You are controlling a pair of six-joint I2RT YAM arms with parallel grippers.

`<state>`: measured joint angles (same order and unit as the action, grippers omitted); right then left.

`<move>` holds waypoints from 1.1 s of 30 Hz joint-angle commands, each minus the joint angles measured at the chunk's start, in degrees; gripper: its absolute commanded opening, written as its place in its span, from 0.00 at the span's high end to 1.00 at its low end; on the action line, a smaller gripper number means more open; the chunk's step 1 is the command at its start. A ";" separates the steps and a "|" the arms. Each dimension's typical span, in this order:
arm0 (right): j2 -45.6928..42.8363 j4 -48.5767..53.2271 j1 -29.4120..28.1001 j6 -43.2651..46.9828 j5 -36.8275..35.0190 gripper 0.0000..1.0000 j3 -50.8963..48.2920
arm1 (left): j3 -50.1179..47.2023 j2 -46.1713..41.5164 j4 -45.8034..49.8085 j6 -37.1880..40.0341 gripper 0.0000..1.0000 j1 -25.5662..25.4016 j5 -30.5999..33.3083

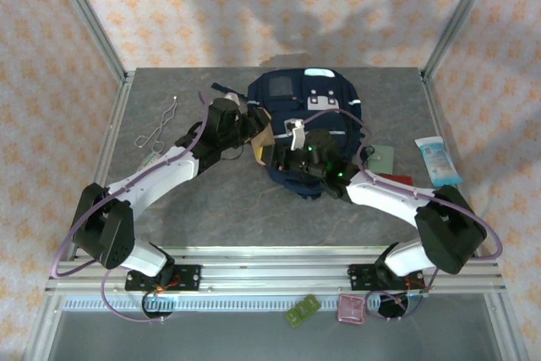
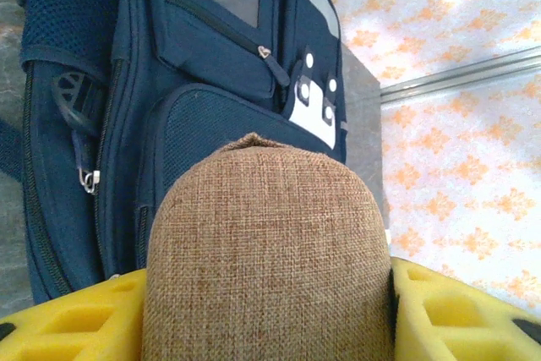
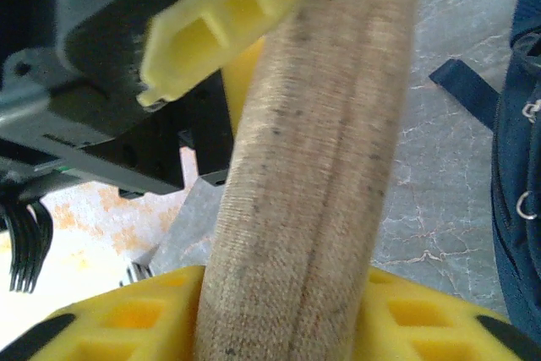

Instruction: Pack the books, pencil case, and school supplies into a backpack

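Two robot arms meet in front of the backpack (image 1: 308, 99), and we see them both holding one thing, the tan case (image 2: 266, 251). The left jaws are closed on the case across its wide way, with a yellow finger (image 2: 68, 319) touching each side. The right jaws are closed on it too, across its thin way, so we look along its seam from the right wrist. The case is just beside the near left side of the backpack. The backpack lies flat at the back middle of the desk (image 1: 254, 209), pockets up. A small grey-green square piece (image 1: 382, 158) and a pale blue-and-white packet (image 1: 438, 161) lie to its right. A thin bent wire (image 1: 159, 128) lies far to its left.
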<state>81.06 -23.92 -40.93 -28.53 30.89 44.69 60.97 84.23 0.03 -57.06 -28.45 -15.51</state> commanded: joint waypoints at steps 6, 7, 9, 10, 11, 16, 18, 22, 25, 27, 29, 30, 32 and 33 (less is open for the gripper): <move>-8.02 -0.53 4.21 -2.45 -3.97 0.65 -3.66 | 1.63 -2.87 -5.28 4.98 0.17 -0.12 -1.43; -9.57 1.40 5.19 -2.34 -4.73 0.66 -4.09 | 2.07 -3.14 -4.82 7.08 0.16 -0.07 -0.52; -13.00 5.26 7.52 -2.29 -5.09 0.66 -4.84 | 2.80 -3.02 -4.27 11.77 0.16 -0.11 -0.23; -15.74 7.65 8.84 -2.40 -6.04 0.66 -5.33 | 3.59 -2.41 -3.08 14.50 0.16 -0.07 -0.30; -17.69 10.16 10.24 -2.67 -6.98 0.66 -5.63 | 4.32 -1.75 -1.89 17.74 0.17 -0.13 -0.79; -27.24 23.11 17.83 -4.72 -10.31 0.66 -6.81 | 8.11 3.52 5.13 39.23 0.19 -4.07 -3.50; -29.49 26.91 20.48 -5.10 -11.04 0.66 -6.98 | 10.85 6.14 9.80 48.36 0.18 -7.95 0.12; -32.70 29.79 26.13 -6.30 -10.84 0.65 -8.82 | 14.26 12.30 15.55 62.44 0.15 -14.70 12.43; -34.07 29.88 29.37 -6.83 -9.57 0.65 -9.95 | 15.23 15.51 16.00 67.49 0.13 -17.26 16.91; -34.38 29.65 30.57 -6.96 -8.44 0.65 -10.51 | 15.03 16.52 14.88 70.68 0.11 -19.12 20.22; -34.41 29.53 31.03 -6.89 -8.01 0.65 -10.80 | 14.01 17.68 12.87 73.83 0.09 -20.85 24.08; -34.39 29.24 31.16 -6.91 -7.81 0.65 -11.00 | 13.91 18.54 12.32 75.10 0.09 -21.47 25.53; -34.31 28.77 31.27 -7.10 -7.37 0.65 -11.15 | 13.66 20.14 10.79 76.44 0.09 -22.15 28.26; -34.30 28.32 31.34 -7.15 -6.98 0.65 -11.35 | 13.65 20.96 9.56 76.85 0.09 -22.43 30.38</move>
<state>47.99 6.68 -9.91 -34.98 22.48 33.91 74.50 103.46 12.16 13.63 -50.13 5.91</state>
